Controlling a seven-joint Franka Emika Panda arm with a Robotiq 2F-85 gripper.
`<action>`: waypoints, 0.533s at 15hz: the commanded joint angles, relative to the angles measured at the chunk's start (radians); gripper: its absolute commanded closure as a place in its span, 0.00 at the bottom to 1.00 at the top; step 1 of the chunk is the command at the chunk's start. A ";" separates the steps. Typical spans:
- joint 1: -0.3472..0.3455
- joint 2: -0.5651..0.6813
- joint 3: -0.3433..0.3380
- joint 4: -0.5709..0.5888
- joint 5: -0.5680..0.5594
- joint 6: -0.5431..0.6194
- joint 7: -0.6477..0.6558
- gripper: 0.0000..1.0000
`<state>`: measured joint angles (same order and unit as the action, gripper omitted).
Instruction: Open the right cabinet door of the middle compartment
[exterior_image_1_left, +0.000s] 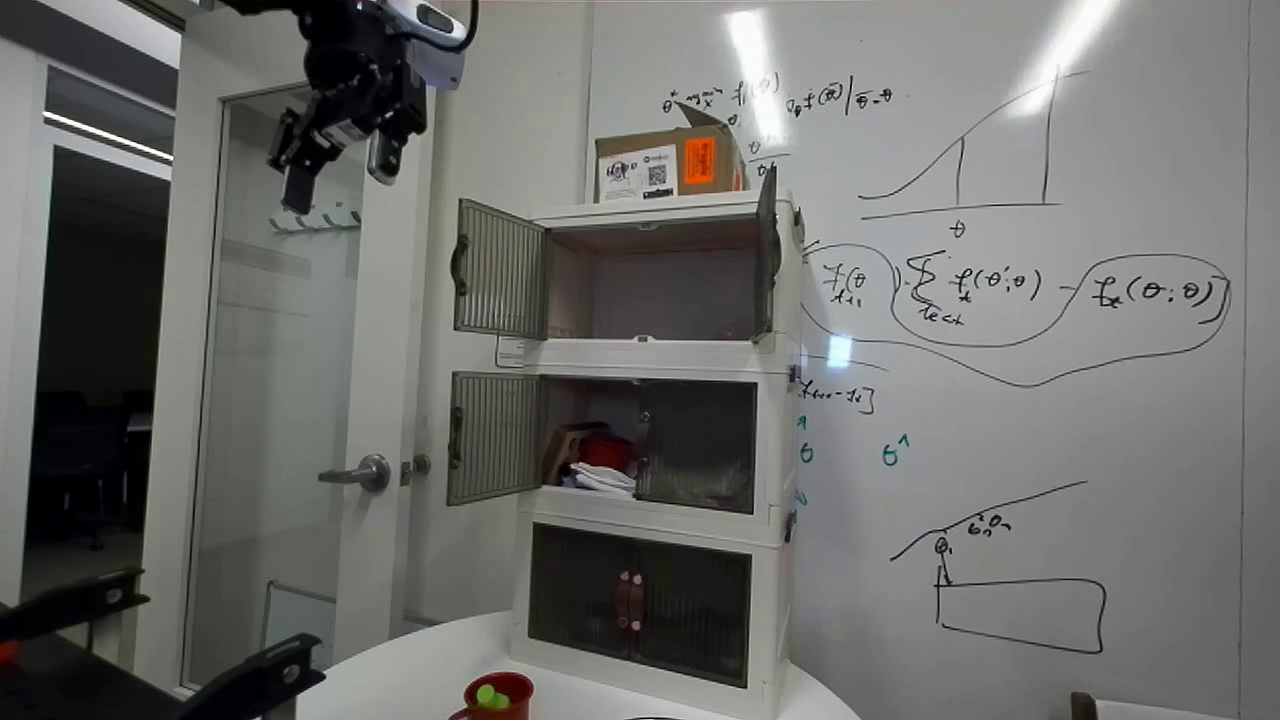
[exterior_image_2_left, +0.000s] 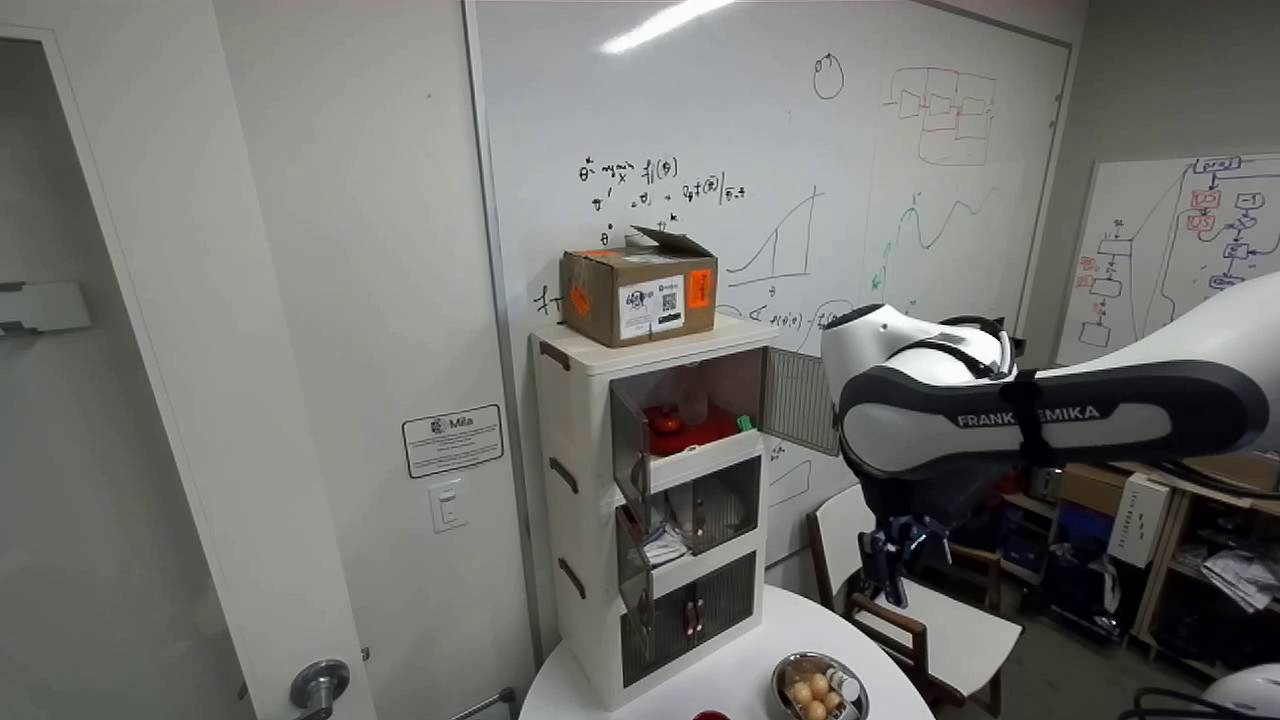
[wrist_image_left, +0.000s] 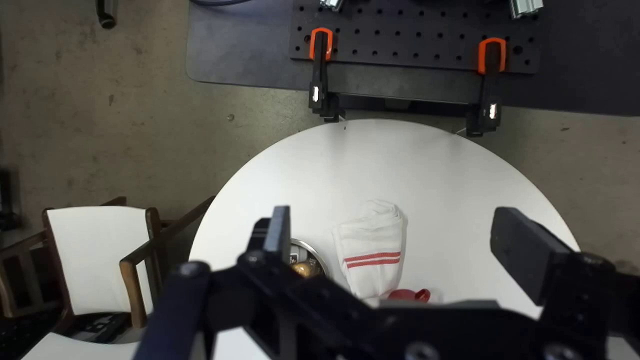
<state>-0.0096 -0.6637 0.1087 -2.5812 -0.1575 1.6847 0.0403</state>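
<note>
In an exterior view, white cabinet (exterior_image_1_left: 660, 527) of three stacked tiers on a white counter (exterior_image_1_left: 440, 655). Middle compartment (exterior_image_1_left: 600, 403) at the centre: left door (exterior_image_1_left: 495, 438) swung outward, right door (exterior_image_1_left: 698, 447), the task's target, shut. Handle (exterior_image_1_left: 644, 440) near the right door's inner edge, presumably for an outward pull. Jaws at upper left, spread apart, likely held high to leave room for an approach.

In an exterior view, arm (exterior_image_2_left: 920, 415) extended from the right, jaws pointing down, well apart from the cabinet. Cardboard box (exterior_image_2_left: 640, 295) on the cabinet's roof. Top-tier left door (exterior_image_2_left: 630, 440) and top-tier right door (exterior_image_2_left: 798, 400) both swung out; the latter, above the target, probably the chief obstacle to a descent from overhead. Metal bowl (exterior_image_2_left: 783, 672) with round tan items (exterior_image_2_left: 818, 684) on the counter near the cabinet's foot, likely too low to interfere.

In the wrist view, jaws wide apart, nothing gripped. Beyond, white towel (wrist_image_left: 372, 250) with red stripes, and red mug (wrist_image_left: 406, 294) just beside. Cabinet out of sight.
</note>
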 joint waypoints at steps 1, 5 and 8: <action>0.065 0.021 -0.063 0.032 0.079 -0.048 -0.105 0.00; 0.115 0.047 -0.104 0.012 0.262 -0.001 -0.157 0.00; 0.138 0.073 -0.138 -0.025 0.394 0.042 -0.227 0.00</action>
<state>0.0999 -0.6277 0.0165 -2.5858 0.1279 1.6887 -0.1134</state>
